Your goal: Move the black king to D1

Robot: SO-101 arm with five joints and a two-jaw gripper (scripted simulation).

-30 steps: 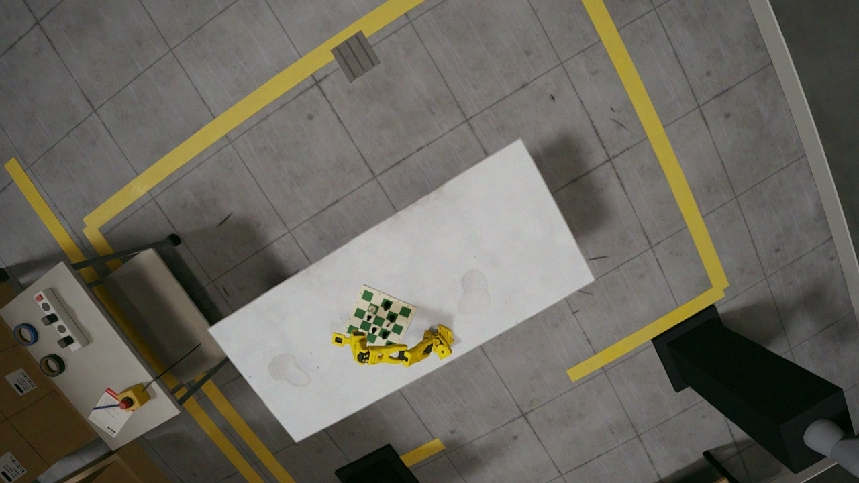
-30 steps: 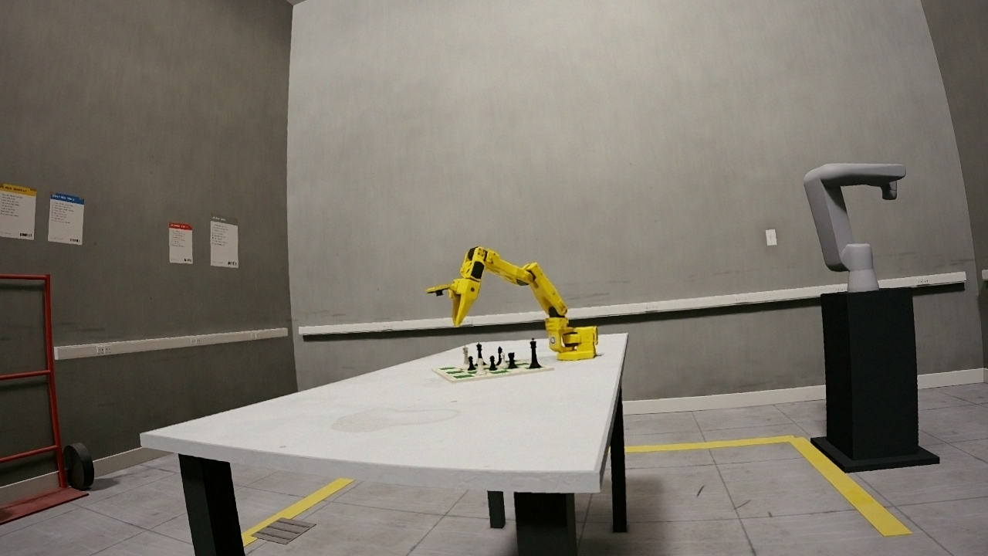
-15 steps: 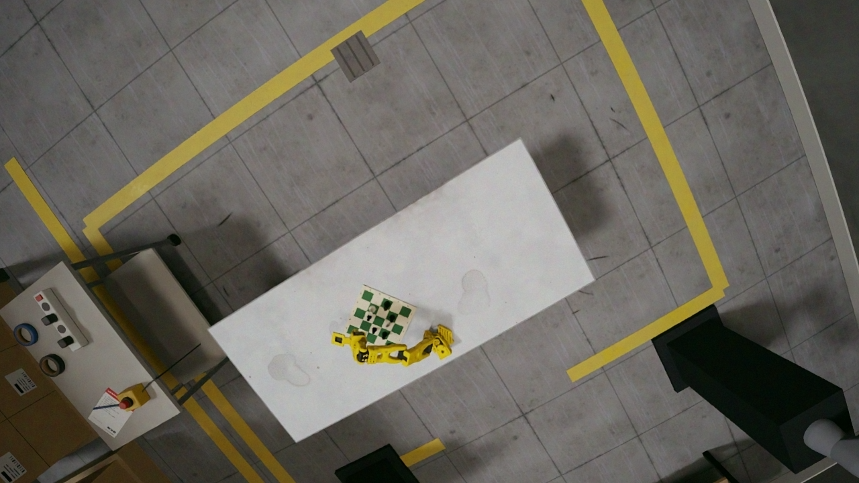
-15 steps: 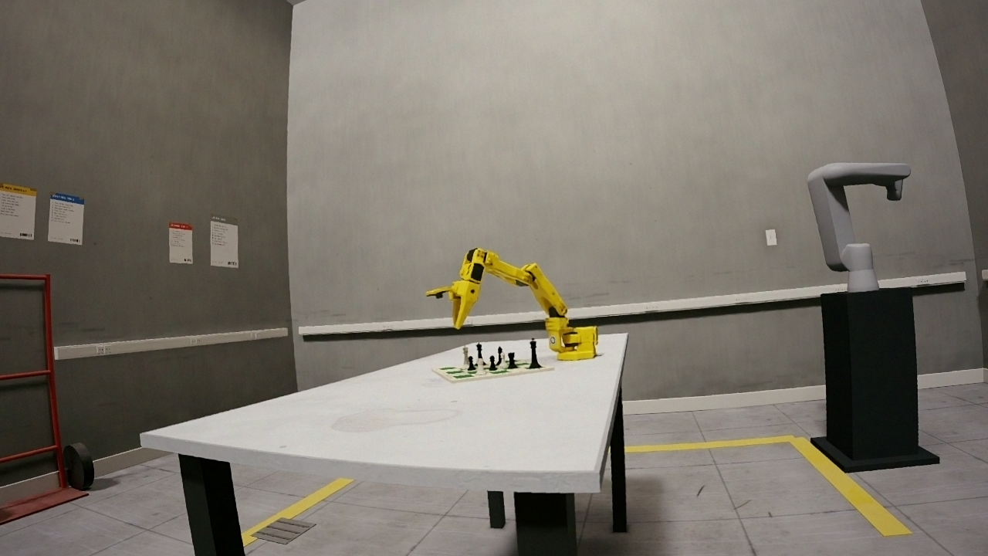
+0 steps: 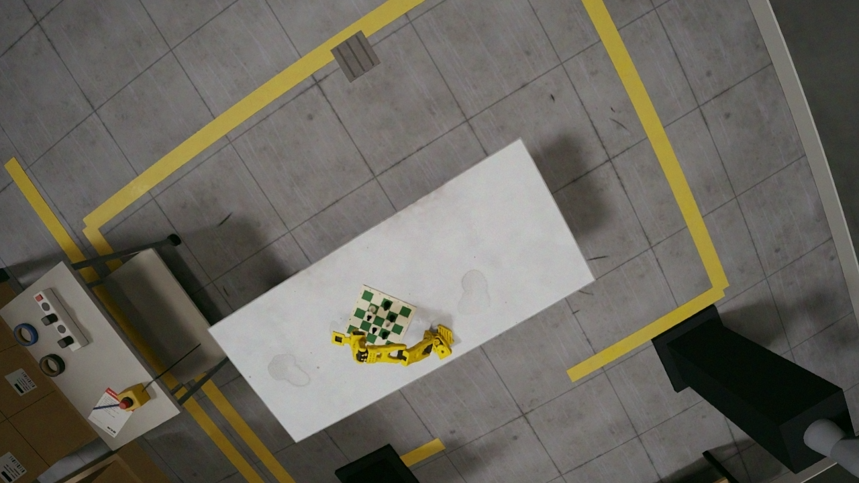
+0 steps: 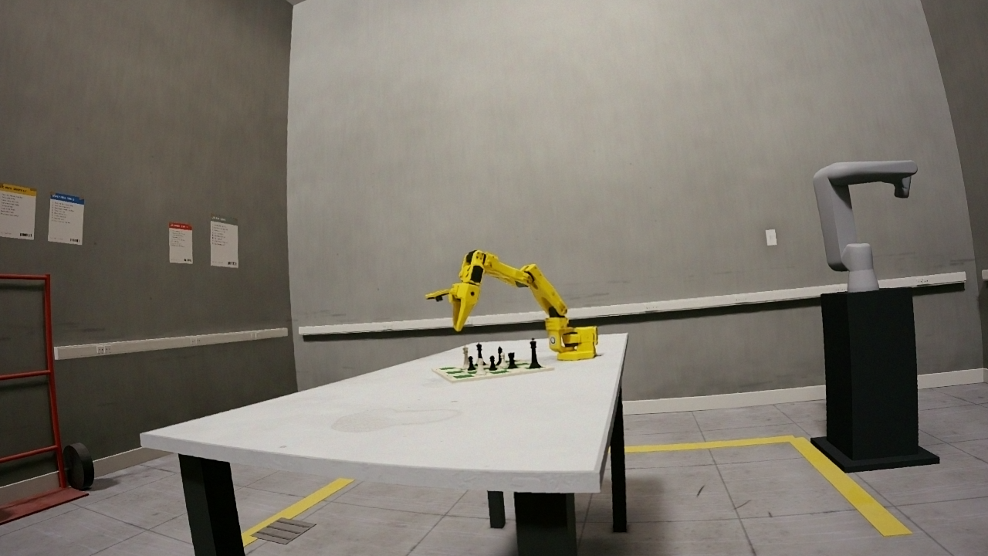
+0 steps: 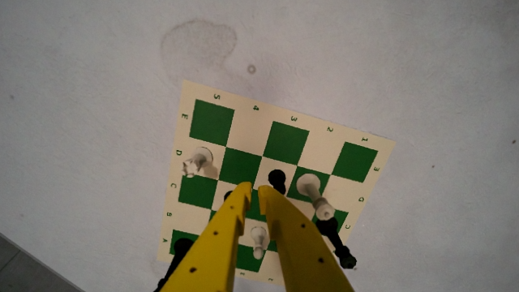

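Exterior | white table [image 6: 428,442], grey walls, yellow floor tape [image 6: 846,487] | claw [image 6: 461,327] pressed together, empty

A red cart [image 6: 46,324] stands left of the white surface [image 6: 414,442]; a grey arm [image 6: 839,207] tops a black pedestal [image 6: 870,373] to its right.

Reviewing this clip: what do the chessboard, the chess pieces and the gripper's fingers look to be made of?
The chessboard looks like a thin printed sheet or mat, matte, lying flat with no visible thickness. The chess pieces, e.g. the white one, look like smooth moulded plastic with a soft sheen; wood cannot be ruled out. The gripper, shut and empty, has fingers resembling matte yellow plastic with small holes.
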